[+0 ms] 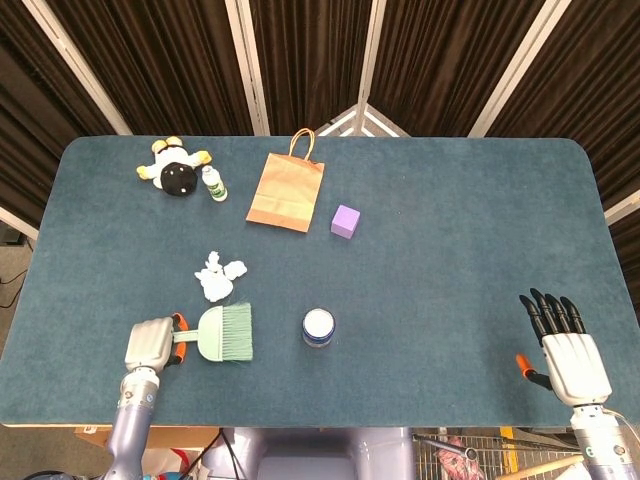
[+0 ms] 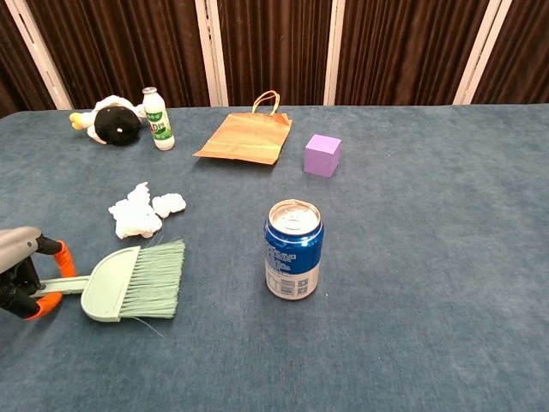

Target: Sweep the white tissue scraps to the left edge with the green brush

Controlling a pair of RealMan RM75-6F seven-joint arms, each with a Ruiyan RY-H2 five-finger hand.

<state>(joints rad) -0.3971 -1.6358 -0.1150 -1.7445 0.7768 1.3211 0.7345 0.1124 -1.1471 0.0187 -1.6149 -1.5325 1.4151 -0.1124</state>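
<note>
The green brush (image 1: 225, 333) (image 2: 137, 281) lies at the front left of the table, bristles pointing right. My left hand (image 1: 150, 345) (image 2: 21, 270) grips its handle between orange-tipped fingers at the left end. The white tissue scraps (image 1: 215, 277) (image 2: 137, 211) sit in a small clump just behind the bristles, not touching them. My right hand (image 1: 565, 345) hovers above the table at the front right edge with its fingers spread and nothing in it; the chest view does not show it.
A blue soda can (image 1: 318, 327) (image 2: 294, 249) stands right of the brush. Further back are a brown paper bag (image 1: 286, 190) (image 2: 247, 137), a purple cube (image 1: 345, 220) (image 2: 323, 155), a plush toy (image 1: 176, 172) (image 2: 111, 120) and a small bottle (image 1: 213, 184) (image 2: 156, 118).
</note>
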